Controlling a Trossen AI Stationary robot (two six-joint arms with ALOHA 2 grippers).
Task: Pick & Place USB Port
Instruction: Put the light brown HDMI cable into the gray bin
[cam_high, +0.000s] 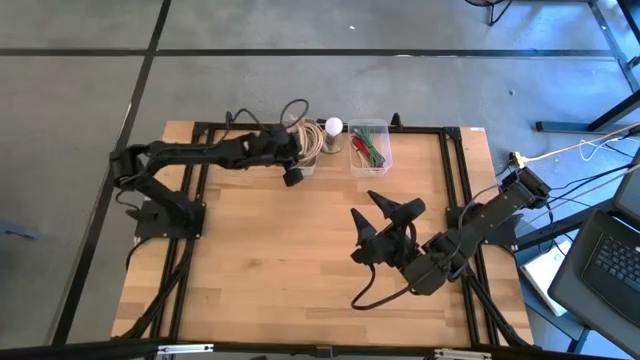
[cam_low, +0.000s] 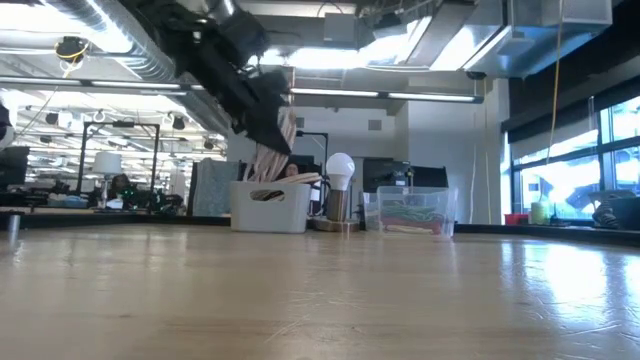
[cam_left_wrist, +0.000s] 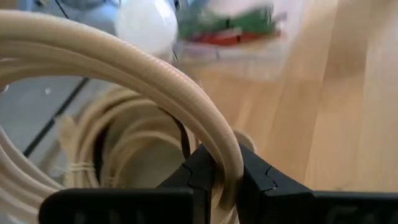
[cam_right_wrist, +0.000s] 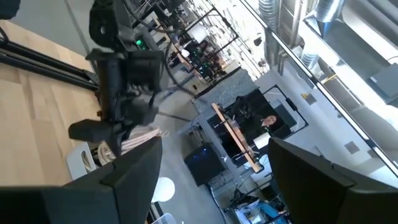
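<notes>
A bundle of beige cable (cam_high: 298, 128) is coiled in and above a white bin (cam_low: 268, 206) at the table's far edge. My left gripper (cam_high: 297, 150) hovers over the bin, shut on a cable loop (cam_left_wrist: 155, 68); in the low view the left gripper (cam_low: 268, 122) is above the bin, with strands trailing down into it. My right gripper (cam_high: 363, 205) waits open over the table's right middle, well short of the bin. The right gripper (cam_right_wrist: 211, 165) has both fingers spread wide and looks toward the left arm (cam_right_wrist: 118, 93). My left gripper pinches several strands of the beige cable loop (cam_left_wrist: 227, 158) between its two fingers (cam_left_wrist: 199, 174), which lie across the strands. It comes slanting down from the table's left. The loop arcs up above the fingers, while the other strands (cam_low: 265, 160) hang down into the white bin.
A lamp with a white bulb (cam_high: 333, 127) stands right of the bin. Next to it is a clear box (cam_high: 368, 147) holding red and green pieces. A black frame (cam_high: 455, 190) borders the table. Bare wood (cam_high: 270, 260) spans the middle and near side.
</notes>
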